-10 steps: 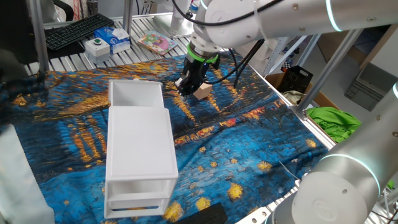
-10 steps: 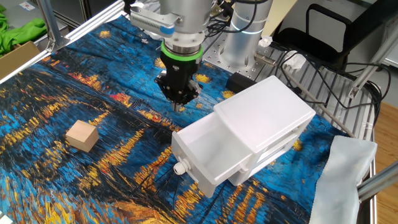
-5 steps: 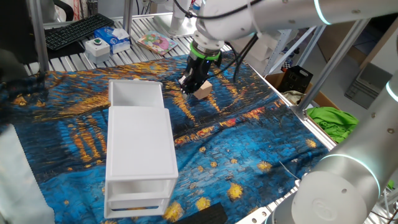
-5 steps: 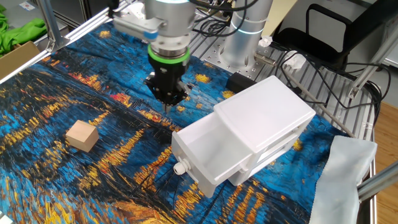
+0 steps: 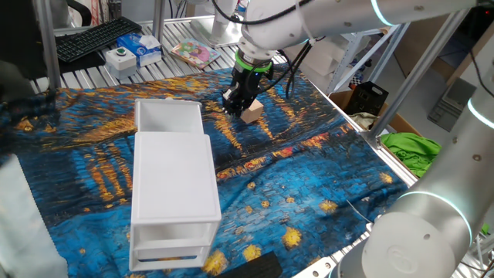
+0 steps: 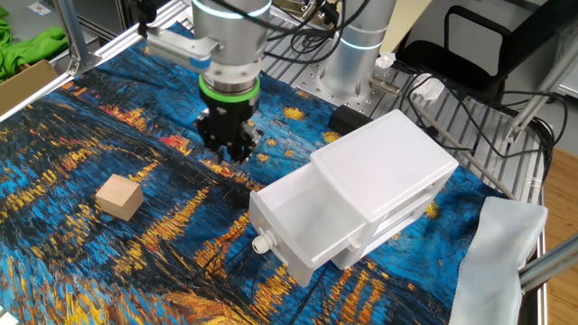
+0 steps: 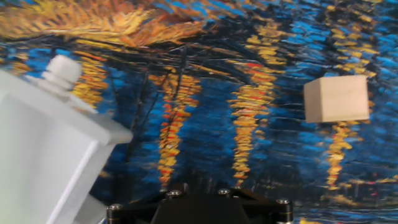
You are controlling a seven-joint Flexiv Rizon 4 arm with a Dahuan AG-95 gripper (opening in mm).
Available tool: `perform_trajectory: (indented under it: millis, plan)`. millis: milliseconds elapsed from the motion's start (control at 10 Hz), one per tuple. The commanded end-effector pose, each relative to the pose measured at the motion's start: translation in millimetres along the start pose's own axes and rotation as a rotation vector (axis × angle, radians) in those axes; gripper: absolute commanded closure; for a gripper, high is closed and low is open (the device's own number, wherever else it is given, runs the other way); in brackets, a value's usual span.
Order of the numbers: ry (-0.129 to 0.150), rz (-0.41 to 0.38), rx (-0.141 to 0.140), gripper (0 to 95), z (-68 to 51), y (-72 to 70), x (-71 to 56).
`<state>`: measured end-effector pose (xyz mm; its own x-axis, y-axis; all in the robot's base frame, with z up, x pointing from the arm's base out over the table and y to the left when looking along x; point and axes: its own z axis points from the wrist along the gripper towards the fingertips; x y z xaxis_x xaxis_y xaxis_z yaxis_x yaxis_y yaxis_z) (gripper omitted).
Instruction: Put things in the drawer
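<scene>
Gripper (image 6: 228, 152) hanging over the cloth, cube (image 6: 119, 197) sitting lower left of it, well apart; fingers holding nothing, opening not readable; drawer (image 6: 307, 236) lying open.

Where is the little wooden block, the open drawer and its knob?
wooden block (image 6: 119, 197): other fixed view, its front face.
open drawer (image 6: 291, 255): other fixed view, its front wall.
knob (image 7: 63, 70): hand view, its round white top.

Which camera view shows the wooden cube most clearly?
The hand view: the wooden cube is large, sharp and unobstructed. The other fixed view shows it small but fully visible; in one fixed view the gripper partly hides it.
</scene>
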<state>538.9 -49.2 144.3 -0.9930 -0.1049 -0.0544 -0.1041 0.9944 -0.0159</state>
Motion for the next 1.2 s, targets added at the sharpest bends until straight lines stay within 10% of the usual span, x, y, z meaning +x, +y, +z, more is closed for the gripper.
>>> perform_trajectory:
  millis: [100,1100,1200]
  plan:
    - [0.022,0.006,0.003,57.0,4.8,-9.1,-12.5]
    - [0.047,0.009,0.012,57.0,30.0,-63.4,-63.5]
    - [0.030,0.003,0.019,38.0,40.2,-66.4,-59.9]
